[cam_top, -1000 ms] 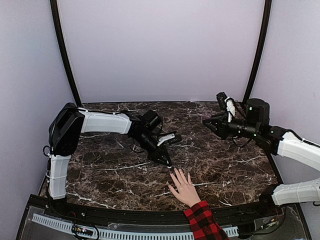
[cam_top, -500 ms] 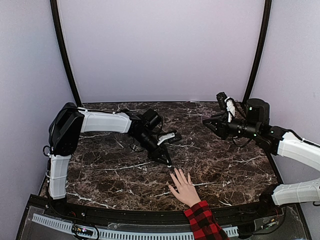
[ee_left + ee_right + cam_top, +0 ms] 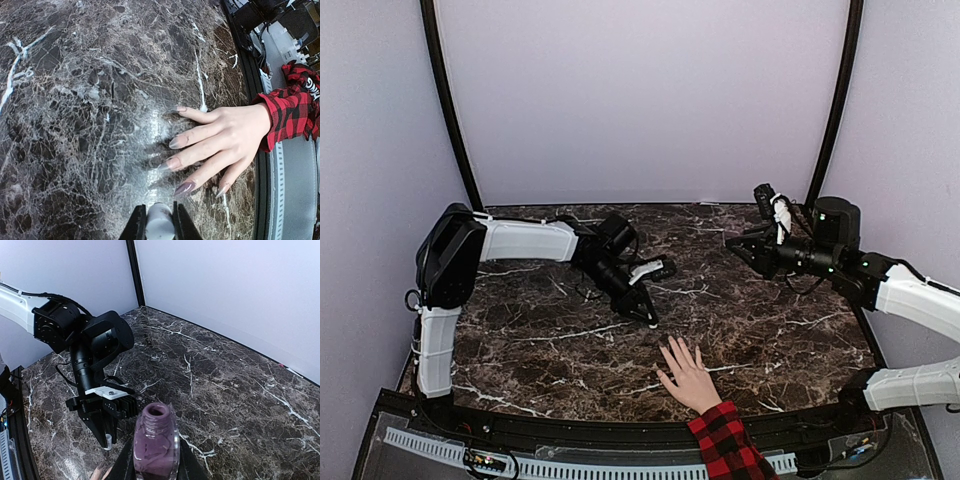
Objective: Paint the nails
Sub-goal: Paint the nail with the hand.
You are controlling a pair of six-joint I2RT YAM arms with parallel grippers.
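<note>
A light-skinned hand (image 3: 689, 376) with a red-and-black plaid sleeve (image 3: 725, 442) lies flat on the marble table near the front edge. In the left wrist view the hand (image 3: 227, 139) spreads its long nails; one nail (image 3: 184, 188) looks purple, another nail (image 3: 173, 143) is pale. My left gripper (image 3: 648, 318) is shut on a white brush cap (image 3: 159, 223), its tip a short way from the fingertips. My right gripper (image 3: 735, 243) is shut on an open purple polish bottle (image 3: 156, 440), held raised at the right. The brush itself is hidden.
The dark marble table (image 3: 760, 320) is walled by pale purple panels. Black poles (image 3: 448, 110) stand at the back corners. In the right wrist view the left gripper (image 3: 102, 432) and its white cap (image 3: 107, 441) show beyond the bottle.
My left gripper has drawn back, a little farther from the fingertips. The hand and the right arm have not moved.
</note>
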